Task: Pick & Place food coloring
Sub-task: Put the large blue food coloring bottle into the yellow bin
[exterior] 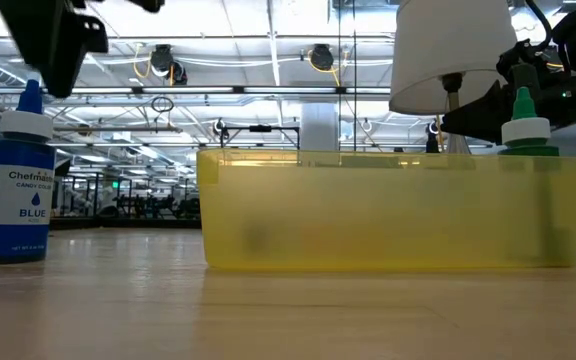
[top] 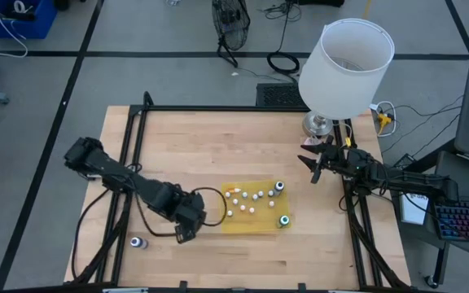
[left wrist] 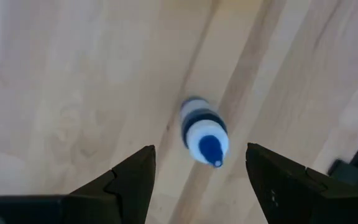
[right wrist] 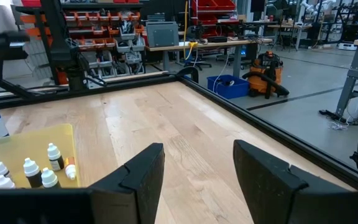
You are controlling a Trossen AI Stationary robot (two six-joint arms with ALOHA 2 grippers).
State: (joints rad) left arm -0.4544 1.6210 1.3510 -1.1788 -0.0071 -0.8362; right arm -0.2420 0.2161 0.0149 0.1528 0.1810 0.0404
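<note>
A blue food coloring bottle (top: 138,242) stands upright on the table near the front left; it also shows in the low view (exterior: 16,186) and the left wrist view (left wrist: 204,131). My left gripper (top: 183,233) is open and empty, above the table to the bottle's right, pointing down. Several small whitish dropper bottles (top: 247,200) and two darker bottles with teal tops (top: 284,220) stand in the yellow tray (top: 255,224). My right gripper (top: 314,163) is open and empty at the table's far right, near the lamp.
A lamp with a white shade (top: 345,68) stands at the table's far right corner. A black frame (top: 218,108) runs along the table's edges. Bare wood lies between the tray and the right arm.
</note>
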